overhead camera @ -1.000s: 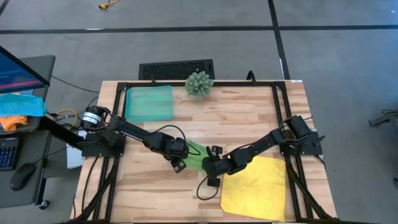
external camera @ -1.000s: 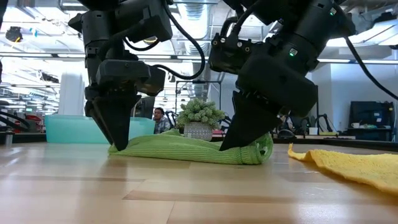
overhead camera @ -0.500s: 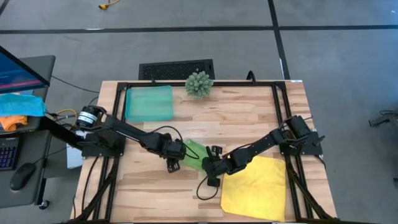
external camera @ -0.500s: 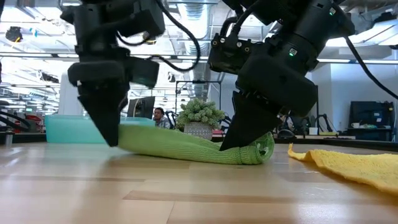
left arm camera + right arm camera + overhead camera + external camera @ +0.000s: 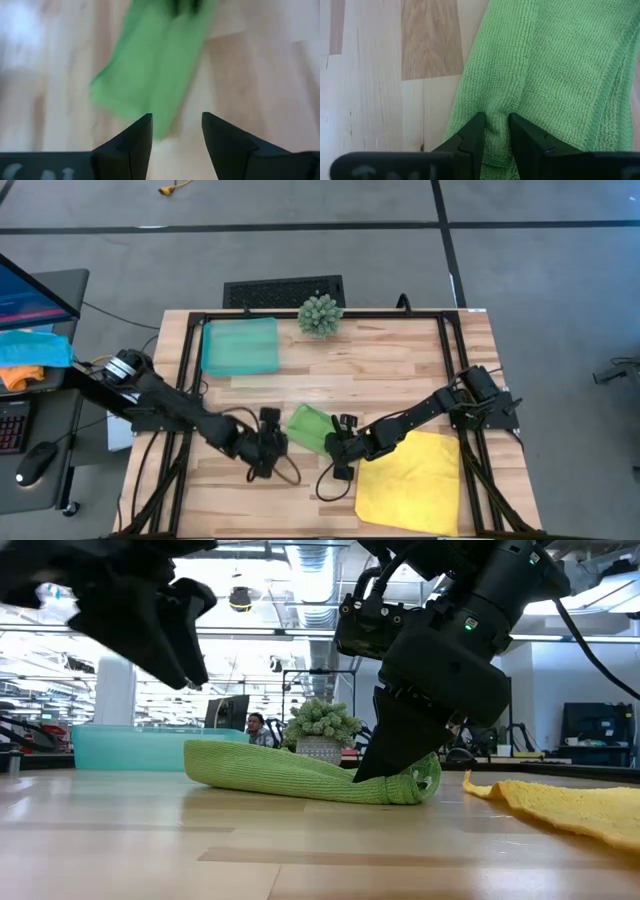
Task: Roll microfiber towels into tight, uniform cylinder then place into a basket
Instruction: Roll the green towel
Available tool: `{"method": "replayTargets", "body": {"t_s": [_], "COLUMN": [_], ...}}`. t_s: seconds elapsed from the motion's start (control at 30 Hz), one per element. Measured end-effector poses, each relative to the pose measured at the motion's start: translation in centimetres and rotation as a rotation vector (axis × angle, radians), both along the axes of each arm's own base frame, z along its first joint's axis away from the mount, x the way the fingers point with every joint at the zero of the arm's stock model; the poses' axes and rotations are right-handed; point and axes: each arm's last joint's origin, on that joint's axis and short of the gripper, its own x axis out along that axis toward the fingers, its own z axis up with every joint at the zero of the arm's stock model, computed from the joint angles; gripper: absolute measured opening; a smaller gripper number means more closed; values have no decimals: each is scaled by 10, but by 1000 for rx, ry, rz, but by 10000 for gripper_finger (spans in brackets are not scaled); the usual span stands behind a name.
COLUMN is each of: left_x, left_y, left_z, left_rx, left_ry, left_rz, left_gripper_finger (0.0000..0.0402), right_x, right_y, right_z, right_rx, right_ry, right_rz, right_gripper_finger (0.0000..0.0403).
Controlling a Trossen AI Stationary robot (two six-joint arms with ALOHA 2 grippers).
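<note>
You see a green towel (image 5: 555,75) of looped, nubby matt cloth lying on a table (image 5: 390,370) of smooth pale wood planks, a yellow towel (image 5: 410,480) of the same soft cloth, and a basket (image 5: 240,345) of translucent teal plastic.

Left gripper (image 5: 262,448) now off green towel (image 5: 307,426), lifted.

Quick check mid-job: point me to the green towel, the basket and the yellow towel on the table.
green towel (image 5: 309,426): high view, middle of the folded bundle.
basket (image 5: 240,346): high view, centre of its teal floor.
yellow towel (image 5: 408,480): high view, middle of the flat cloth.
</note>
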Motion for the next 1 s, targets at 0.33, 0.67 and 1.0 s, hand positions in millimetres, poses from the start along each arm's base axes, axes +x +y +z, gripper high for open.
{"method": "replayTargets", "body": {"t_s": [0.33,0.67,1.0], "left_x": [22,31,44], "left_y": [-7,10,27], "left_z": [-41,-49,-53], "left_rx": [52,40,-100], "left_ry": [45,74,103], "left_rz": [-54,3,-24], "left_gripper_finger": [165,165,164], "right_x": [0,0,0], "right_y": [1,1,1], "right_z": [0,0,0], "right_rx": [9,10,13], "right_ry": [4,5,6], "right_rz": [6,7,8], "right_gripper_finger": [112,112,112]}}
